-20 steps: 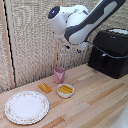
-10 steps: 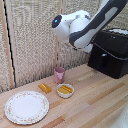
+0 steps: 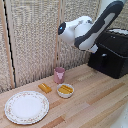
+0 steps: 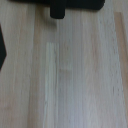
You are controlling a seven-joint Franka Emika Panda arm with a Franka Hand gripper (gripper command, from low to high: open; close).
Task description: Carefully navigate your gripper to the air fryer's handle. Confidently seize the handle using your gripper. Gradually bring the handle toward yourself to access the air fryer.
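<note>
- Woven-screen walls are backing a pale wooden table in the exterior view; the matte black boxy air fryer is sitting at that view's right, its short black handle awaiting the hovering white arm.
- Wrist view is looking down on bare boards with the handle near; the jaws are open.

A white and black robot arm is seen reaching in from the exterior view's upper right, bent at a rounded joint. The tool's fingers cannot be made out in that view.
</note>
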